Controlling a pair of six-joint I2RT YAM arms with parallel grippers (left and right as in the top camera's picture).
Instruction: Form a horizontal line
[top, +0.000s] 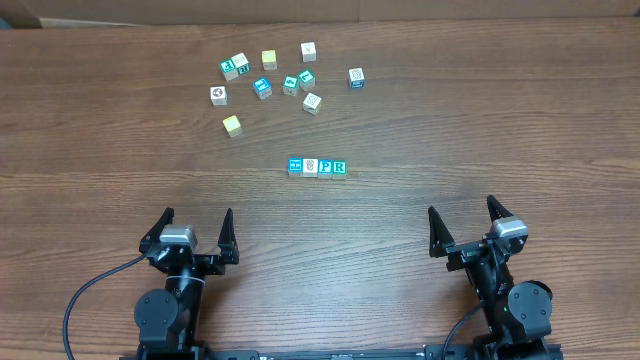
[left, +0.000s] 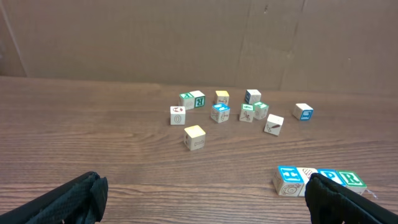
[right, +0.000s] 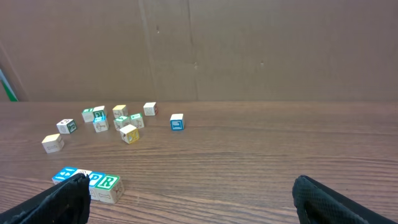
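The horizontal line (top: 317, 166) is a straight row of small wooden cubes at mid-table: blue face, white face with a grey picture, blue letter P, green letter R. From the left wrist the horizontal line (left: 291, 178) shows at the lower right, partly behind a finger. From the right wrist the horizontal line (right: 106, 185) sits at the lower left. My left gripper (top: 196, 228) stands open near the front edge, well short of the row. My right gripper (top: 463, 222) is open too, off to the row's right. Nothing is between either pair of fingers.
A loose cluster of cubes (top: 275, 80) lies behind the row, among them a yellow-topped cube (top: 232, 125) and a blue-sided cube (top: 356, 77) further right. A brown cardboard wall (left: 199, 37) closes off the back of the wooden table (top: 500, 120).
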